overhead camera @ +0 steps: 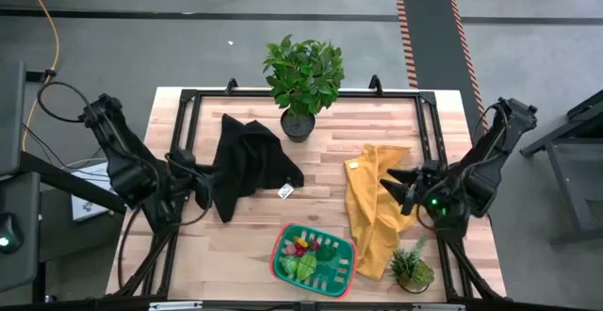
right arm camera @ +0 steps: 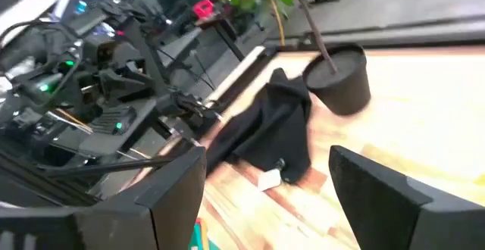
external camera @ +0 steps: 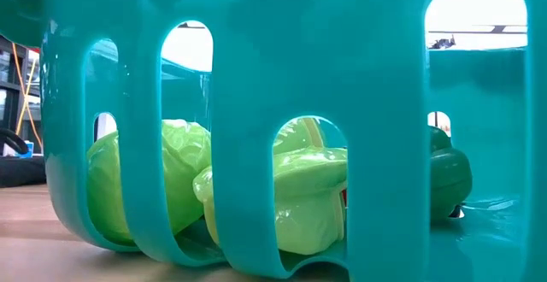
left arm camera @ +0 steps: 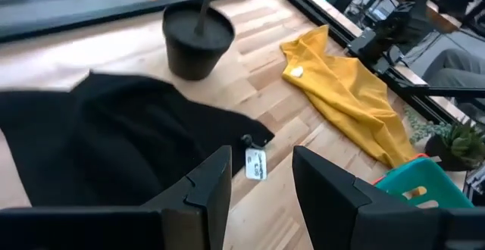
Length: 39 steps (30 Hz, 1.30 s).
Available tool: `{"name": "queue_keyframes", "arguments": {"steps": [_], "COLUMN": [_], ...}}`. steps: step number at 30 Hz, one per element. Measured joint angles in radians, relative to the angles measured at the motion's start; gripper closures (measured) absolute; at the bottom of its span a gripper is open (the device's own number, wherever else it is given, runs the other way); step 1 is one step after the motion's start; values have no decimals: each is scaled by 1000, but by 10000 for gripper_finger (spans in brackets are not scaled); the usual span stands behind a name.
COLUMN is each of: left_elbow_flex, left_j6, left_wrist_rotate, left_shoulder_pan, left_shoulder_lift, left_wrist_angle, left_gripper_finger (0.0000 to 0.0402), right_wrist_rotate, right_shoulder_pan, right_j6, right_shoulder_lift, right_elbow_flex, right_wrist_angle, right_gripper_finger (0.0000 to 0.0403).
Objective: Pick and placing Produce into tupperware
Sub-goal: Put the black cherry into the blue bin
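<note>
Where it lies, the tupperware [overhead camera: 315,255] runs left-to-right

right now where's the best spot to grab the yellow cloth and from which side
Probably the raised folds in the upper part of the yellow cloth, coming straight down from above. It lies crumpled on the table, so a ridge gives the fingers something to pinch. The open right gripper is high above the table.
</note>
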Motion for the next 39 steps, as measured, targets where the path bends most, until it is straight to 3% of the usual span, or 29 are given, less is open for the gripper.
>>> {"name": "queue_keyframes", "arguments": {"steps": [5, 19, 32, 36, 39], "left_elbow_flex": [-101, -251, -451, -465, -474], "left_j6": [-152, -152, -14, 101, 241], "left_wrist_rotate": [8, 69, 98, 57, 83], "left_shoulder_pan": [-44, -47, -47, -24, 39], "left_shoulder_lift": [2, 2, 1, 2, 18], "left_wrist_angle": [23, 163, 535, 611, 669], "left_gripper_finger": [273, 273, 273, 273, 273], "right_wrist_rotate": [-124, -381, -423, -430, -443], "right_shoulder_pan": [-60, -214, -223, -227, -229], "right_j6": [61, 60, 125, 150, 163], "right_shoulder_lift": [53, 91, 142, 167, 176], "right_elbow_flex": [0, 0, 0, 0, 0], "right_wrist_angle": [-10, -105, -184, -186, -185], "right_gripper_finger": [133, 133, 133, 133, 133]}}
